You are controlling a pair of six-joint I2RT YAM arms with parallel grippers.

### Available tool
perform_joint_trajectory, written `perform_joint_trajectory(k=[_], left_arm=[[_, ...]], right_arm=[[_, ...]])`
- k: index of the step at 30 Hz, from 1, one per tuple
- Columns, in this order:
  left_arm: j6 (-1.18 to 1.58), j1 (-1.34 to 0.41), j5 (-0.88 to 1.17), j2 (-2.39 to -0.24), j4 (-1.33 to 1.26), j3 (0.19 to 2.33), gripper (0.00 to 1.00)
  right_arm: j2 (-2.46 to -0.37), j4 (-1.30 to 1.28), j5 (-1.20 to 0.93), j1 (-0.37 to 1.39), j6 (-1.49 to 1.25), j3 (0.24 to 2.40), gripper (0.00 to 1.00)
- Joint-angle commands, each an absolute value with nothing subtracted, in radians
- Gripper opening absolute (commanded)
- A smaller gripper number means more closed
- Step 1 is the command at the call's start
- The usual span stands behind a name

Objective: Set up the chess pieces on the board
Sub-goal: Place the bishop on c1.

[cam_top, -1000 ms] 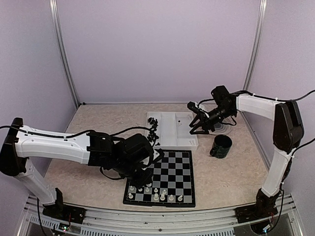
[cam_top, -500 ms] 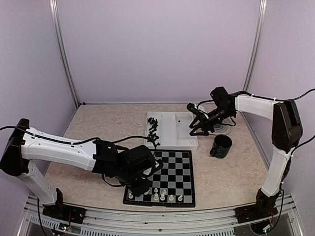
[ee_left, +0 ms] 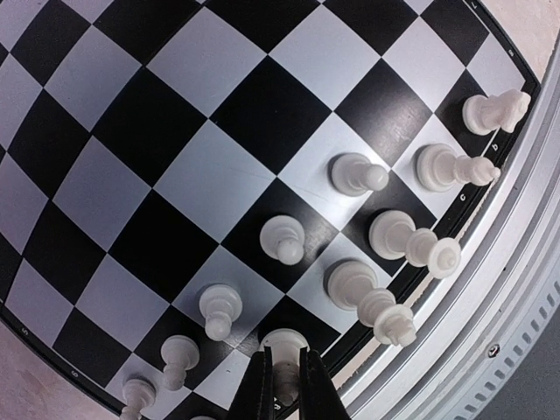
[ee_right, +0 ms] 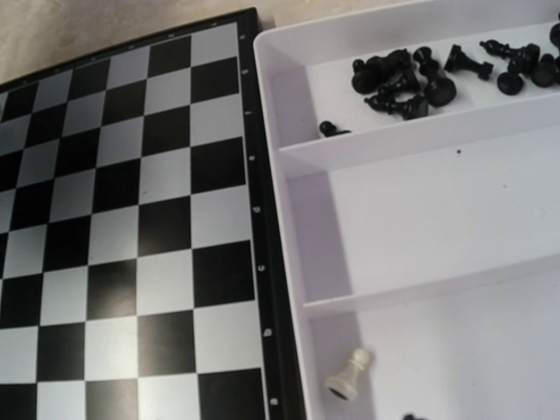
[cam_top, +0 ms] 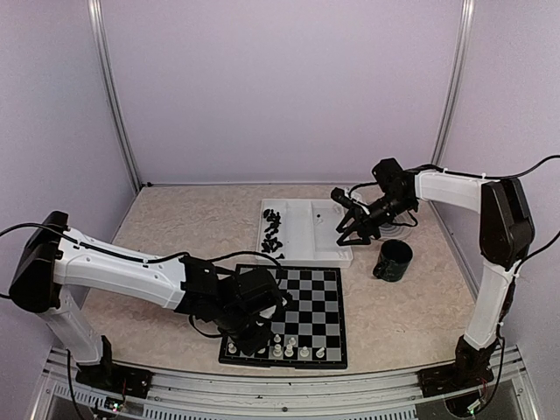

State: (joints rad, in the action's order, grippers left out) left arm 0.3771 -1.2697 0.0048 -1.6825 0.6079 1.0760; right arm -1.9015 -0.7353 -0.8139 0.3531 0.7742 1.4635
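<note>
Left tool (ee_left: pixel 286 389): pinched shut on a white piece (ee_left: pixel 284 348) at the board's (cam_top: pixel 308 297) near edge.
Right tool (cam_top: pixel 343 219): jaws apart, nothing in them, over the tray (cam_top: pixel 308 238).
Risk one: white pieces (ee_left: pixel 354 173) stand just beside the held one, so a skewed release or lift could topple them.
Risk two: a pawn (ee_right: pixel 348 374) close to a tray wall leaves little room to grip.
Pieces: tiny. White ones stand upright on the near rows, black pieces (ee_right: pixel 402 83) are heaped in a tray compartment.
Board look: flat, black and pale checks, on the bench.

Board (ee_left: pixel 219 184) gleaming, glossy laminate; white chess pieces (ee_left: pixel 282 238) smooth plastic, softly shiny; tray (ee_right: pixel 420 219) matt white plastic; bench (cam_top: pixel 175 236) speckled, dull.
</note>
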Motion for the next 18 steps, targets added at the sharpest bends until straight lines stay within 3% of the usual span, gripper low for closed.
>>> perform_joint_trajectory(k=[1,9,18], left_arm=[[0.359,-1.273,0.024,-1.695,0.588,1.07,0.0],[0.357,-1.276,0.032,-1.698,0.593,1.066,0.02],[0.344,-1.287,0.005,-1.695,0.628,1.094,0.24]], right_arm=[[-1.915,-0.761,-0.825,0.349,0.801,1.492,0.59],[-1.921,-0.769,-0.828,0.35,0.802,1.496,0.61],[-1.919,-0.786,-0.844,0.35,0.802,1.508,0.62]])
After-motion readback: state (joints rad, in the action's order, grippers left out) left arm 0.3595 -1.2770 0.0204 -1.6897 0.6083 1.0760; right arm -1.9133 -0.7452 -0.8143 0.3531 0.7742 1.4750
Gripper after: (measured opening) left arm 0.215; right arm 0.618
